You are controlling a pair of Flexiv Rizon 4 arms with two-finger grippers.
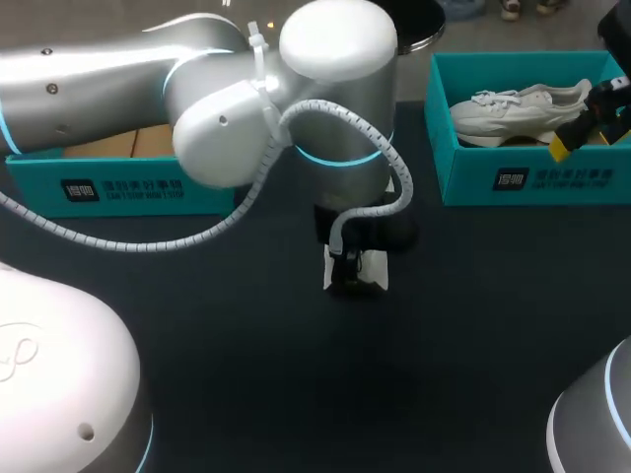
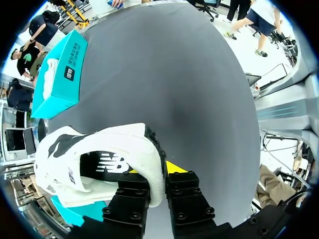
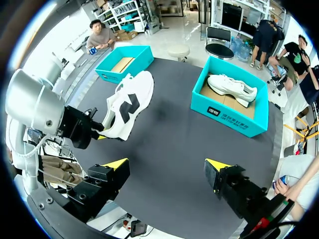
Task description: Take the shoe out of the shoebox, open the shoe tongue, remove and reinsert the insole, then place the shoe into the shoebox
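If the white sneaker with black marks (image 2: 99, 164) slips: we think it could fall onto the dark table (image 1: 296, 394), because only its heel rim is pinched.
Left claw (image 2: 158, 174): clamped on that heel rim.
Right claw (image 3: 167, 167): fingers wide apart, holding nothing, up by the far right teal box (image 1: 523, 177).
Sneaker place: in the air over the middle of the table.
Sneaker look: soft white sides, dark inside.
Other worry: we might bump the plain white shoe (image 1: 518, 108) lying in that box.
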